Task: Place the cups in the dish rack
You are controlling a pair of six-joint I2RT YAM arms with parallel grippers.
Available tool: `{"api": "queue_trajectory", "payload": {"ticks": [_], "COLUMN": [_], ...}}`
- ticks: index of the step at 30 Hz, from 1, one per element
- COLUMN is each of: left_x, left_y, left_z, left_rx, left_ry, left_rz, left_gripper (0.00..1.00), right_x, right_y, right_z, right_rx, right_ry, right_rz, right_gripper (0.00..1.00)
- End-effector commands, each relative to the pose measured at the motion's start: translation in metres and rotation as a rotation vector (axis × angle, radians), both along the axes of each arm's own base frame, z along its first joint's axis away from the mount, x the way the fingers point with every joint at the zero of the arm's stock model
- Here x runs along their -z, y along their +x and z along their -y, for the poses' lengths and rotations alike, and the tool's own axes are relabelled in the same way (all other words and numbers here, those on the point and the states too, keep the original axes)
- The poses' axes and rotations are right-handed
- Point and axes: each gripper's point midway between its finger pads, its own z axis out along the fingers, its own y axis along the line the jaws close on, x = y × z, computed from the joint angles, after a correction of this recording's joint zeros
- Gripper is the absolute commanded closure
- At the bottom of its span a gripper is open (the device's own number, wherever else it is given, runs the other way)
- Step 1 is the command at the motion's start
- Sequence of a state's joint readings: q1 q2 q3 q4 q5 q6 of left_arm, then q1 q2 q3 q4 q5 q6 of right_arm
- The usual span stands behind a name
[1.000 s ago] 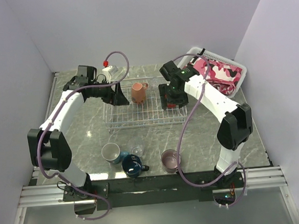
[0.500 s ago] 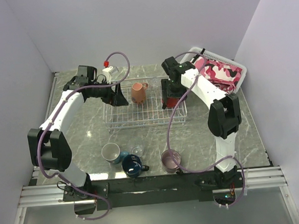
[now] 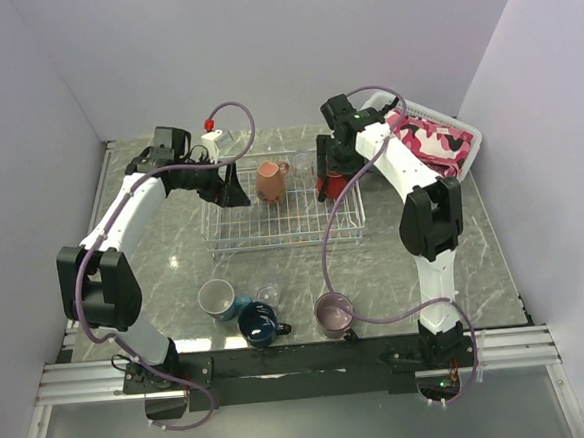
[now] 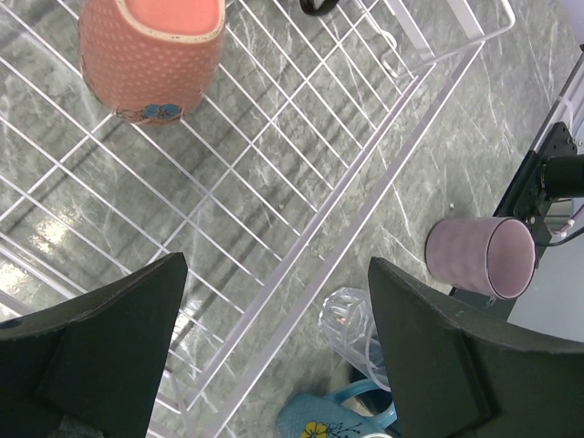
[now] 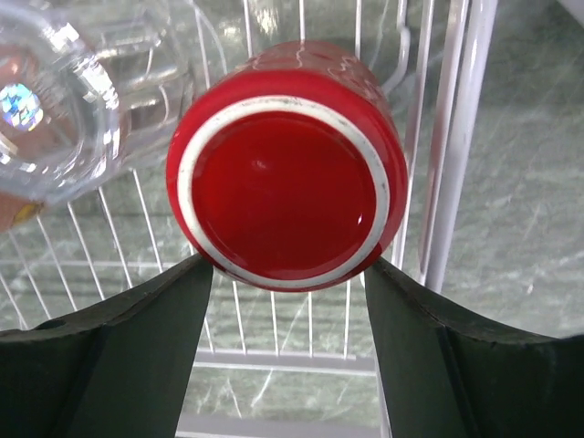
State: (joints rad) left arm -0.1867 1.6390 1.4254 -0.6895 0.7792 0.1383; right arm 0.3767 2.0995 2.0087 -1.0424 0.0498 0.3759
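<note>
We see bare counter (image 3: 164,258) left and right of the wire dish rack (image 3: 282,225). The left arm reaches in from the left, left gripper (image 4: 274,265) spread and empty over the rack's near rim. The right arm stretches to the rack's right end, right gripper (image 5: 287,274) spread above a bottom-up red mug (image 5: 287,173) in the rack beside a clear glass (image 5: 64,100). The salmon mug (image 3: 269,180) is racked too, with the mauve mug (image 3: 332,314), navy mug (image 3: 259,325) and teal mug (image 3: 217,299) at the counter's front.

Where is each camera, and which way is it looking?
Top camera: high behind the robot, looking down at the table; both arms show.
Left wrist camera: looks down into the dish rack between the open fingers of the left claw.
Right wrist camera: looks at the red mug, bottom first; the right claw shows.
Shared: the top and left wrist views both show the orange mug.
</note>
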Motion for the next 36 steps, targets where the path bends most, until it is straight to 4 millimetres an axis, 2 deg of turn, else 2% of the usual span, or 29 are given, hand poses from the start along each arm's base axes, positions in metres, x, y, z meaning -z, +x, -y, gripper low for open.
{"api": "queue_trajectory", "payload": {"ticks": [1,3,8,11,12,14,15,17,18,19,20,21,22,23,24,25,27,28,30,32,33,36], "left_x": [-0.016,-0.018,-0.019,-0.024,-0.025,-0.026,-0.026,-0.030,-0.035,-0.038,-0.044,-0.048,-0.050,-0.052,-0.056,-0.057,-0.058,-0.058,-0.059,-0.059,-0.053,-0.050], "left_y": [0.012,0.013,0.014,0.016,0.017,0.018,0.019,0.020,0.023,0.024,0.027,0.029,0.031,0.032,0.034,0.034,0.035,0.035,0.033,0.035,0.034,0.036], "left_z": [0.001,0.001,0.001,0.001,0.001,0.002,0.002,0.001,0.001,0.000,0.000,0.000,-0.001,-0.001,0.000,0.000,0.001,0.001,0.002,0.004,0.004,0.006], "left_rx": [0.007,0.004,0.001,-0.005,-0.004,-0.010,-0.011,-0.021,-0.026,-0.032,-0.037,-0.043,-0.050,-0.060,-0.060,-0.060,-0.054,-0.052,-0.042,-0.044,-0.046,-0.048], "left_ry": [-0.003,-0.003,-0.002,-0.003,-0.005,-0.008,-0.008,-0.006,-0.005,-0.002,-0.001,-0.002,-0.002,-0.003,-0.005,-0.005,-0.006,-0.009,-0.020,-0.035,-0.034,-0.041], "left_rz": [0.064,0.062,0.061,0.074,0.078,0.077,0.076,0.083,0.095,0.104,0.121,0.131,0.136,0.136,0.147,0.148,0.144,0.140,0.139,0.149,0.135,0.125], "left_gripper": [0.13,0.13,0.14,0.13,0.13,0.13,0.13,0.13,0.13,0.13,0.13,0.12,0.12,0.12,0.12,0.12,0.12,0.12,0.12,0.12,0.12,0.13], "right_x": [-0.005,-0.005,-0.020,-0.037,-0.054,-0.068,-0.092,-0.102,-0.122,-0.114,-0.114,-0.130,-0.114,-0.113,-0.122,-0.107,-0.107,-0.093,-0.093,-0.081,-0.083,-0.076], "right_y": [0.020,0.024,0.035,0.029,0.024,0.013,0.005,-0.019,-0.036,-0.057,-0.071,-0.091,-0.115,-0.132,-0.151,-0.173,-0.200,-0.213,-0.232,-0.244,-0.252,-0.264], "right_z": [0.001,0.001,0.000,0.004,0.006,0.007,0.011,0.009,0.009,0.011,0.012,0.016,0.013,0.009,0.008,0.010,0.008,0.010,0.006,0.003,0.001,-0.003], "right_rx": [0.009,0.011,0.023,0.031,0.035,0.031,0.033,-0.001,-0.017,-0.033,-0.047,-0.060,-0.090,-0.118,-0.145,-0.164,-0.209,-0.213,-0.249,-0.269,-0.290,-0.316], "right_ry": [0.016,0.017,0.041,0.039,0.046,0.050,0.049,0.046,0.082,0.070,0.071,0.094,0.116,0.131,0.162,0.149,0.149,0.142,0.178,0.185,0.193,0.221], "right_rz": [0.050,0.056,0.094,0.123,0.153,0.170,0.217,0.212,0.235,0.175,0.152,0.169,0.097,0.077,0.082,0.014,-0.006,-0.045,-0.046,-0.058,-0.047,-0.034], "right_gripper": [0.26,0.26,0.23,0.19,0.15,0.14,0.12,0.14,0.16,0.16,0.15,0.16,0.16,0.17,0.18,0.19,0.24,0.25,0.25,0.25,0.26,0.26]}}
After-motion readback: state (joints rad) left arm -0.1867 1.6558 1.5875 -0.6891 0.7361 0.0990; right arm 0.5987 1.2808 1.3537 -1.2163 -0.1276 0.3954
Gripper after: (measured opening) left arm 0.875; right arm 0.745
